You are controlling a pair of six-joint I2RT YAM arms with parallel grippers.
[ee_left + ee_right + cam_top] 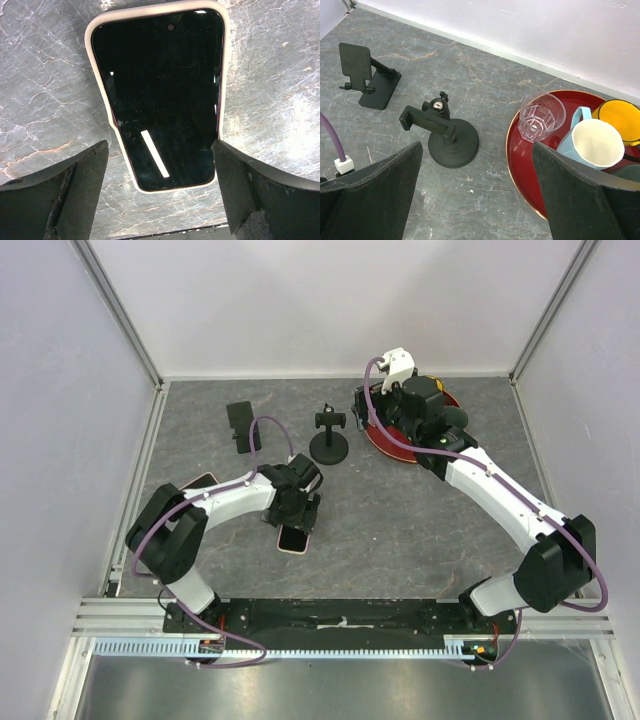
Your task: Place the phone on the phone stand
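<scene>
Two stands are on the surface (420,530): a round-foot clamp stand (329,440), taken here as the landmark, and a folding stand (241,427) just left of it. The task line does not say which one is meant.

One phone (160,95) for certain, in a white case. It lies flat and screen up, on the arms' side of the round-foot stand, slightly left and apart from it. A pale corner (203,480) shows under the left arm farther left. It may be a second phone, but I cannot tell.

Right of the round-foot stand is one red tray (520,165). It holds one clear glass (541,116), one light-blue mug (592,145) and one yellow mug (620,117). A dark item at the frame edge cannot be made out.

Step in hand, by my reading, is the approach to the pickup.
- The left pincer (159,150) hangs over the phone's near end, spread wide, with a finger off each long side and gripping nothing.
- The right finger sits close to the case edge. I cannot see whether they touch.
- The right pincer (476,150) is also spread and empty, between the round-foot stand and the tray.

Next move likely calls for:
- dropping the left fingers down to the surface
- squeezing across the phone's width, where the thin, low edges leave little to catch
- lifting, tipping the phone upright and carrying it to a stand
</scene>
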